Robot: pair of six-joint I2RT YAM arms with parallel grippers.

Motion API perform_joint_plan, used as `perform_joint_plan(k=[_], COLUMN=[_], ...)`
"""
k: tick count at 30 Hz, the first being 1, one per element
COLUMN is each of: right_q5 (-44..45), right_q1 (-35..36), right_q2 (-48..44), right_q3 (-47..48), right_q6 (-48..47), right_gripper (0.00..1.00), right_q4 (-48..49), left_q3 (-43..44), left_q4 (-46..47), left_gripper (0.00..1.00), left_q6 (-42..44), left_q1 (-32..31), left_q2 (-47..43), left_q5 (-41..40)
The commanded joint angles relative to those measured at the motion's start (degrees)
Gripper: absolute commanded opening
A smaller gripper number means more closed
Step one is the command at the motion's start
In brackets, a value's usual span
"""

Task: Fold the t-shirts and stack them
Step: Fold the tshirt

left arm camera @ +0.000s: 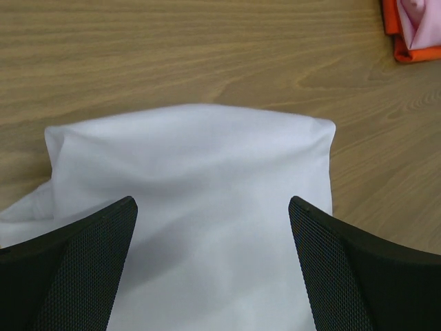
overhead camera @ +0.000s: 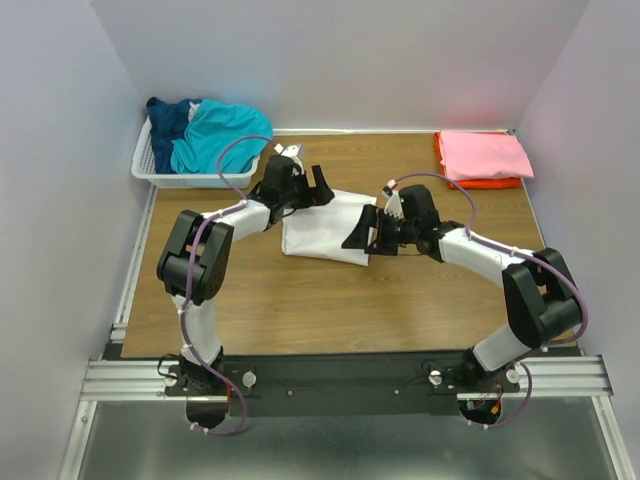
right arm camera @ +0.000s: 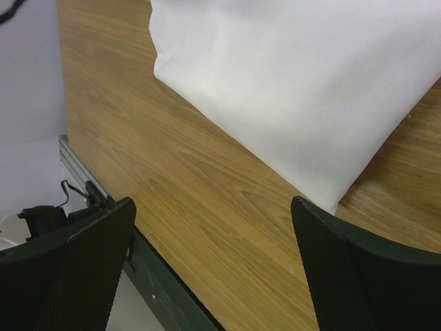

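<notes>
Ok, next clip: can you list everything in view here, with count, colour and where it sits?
white t-shirt: 1, white, folded, middle of the table between the two grippers
pink t-shirt: 1, pink, folded, far right corner, on top of the orange one
orange t-shirt: 1, orange, under the pink one, only its edges showing
teal t-shirt: 1, teal, bunched in the basket
navy t-shirt: 1, navy, bunched in the basket, left of the teal one
basket: 1, white slatted plastic, far left corner
table: 1, wood grain
left gripper: 1, black, open, over the white t-shirt
right gripper: 1, black, open, at the white t-shirt's right edge
</notes>
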Motion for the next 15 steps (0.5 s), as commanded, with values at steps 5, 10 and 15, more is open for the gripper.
perform_joint_plan(k=[5, 10, 15], right_q5=[1.5, 2.5, 2.2], right_q1=[0.4, 0.4, 0.4], right_q2=[-2.4, -3.0, -2.4], right_q3=[-1.2, -0.6, -0.7], right_q6=[-1.2, -1.6, -1.6], right_gripper=[1.00, 1.00, 1.00], right_q4=[-0.4, -1.1, -1.3], left_q3=[12.2, 12.3, 14.6], left_q4=[-3.3, -1.9, -2.0], left_gripper=[0.98, 0.98, 0.98], left_q6=[1.1, 0.4, 0.9], left_q1=[-0.1, -0.1, -0.1], left_q2=[11.3, 13.5, 15.4], left_q5=[0.8, 1.4, -0.4])
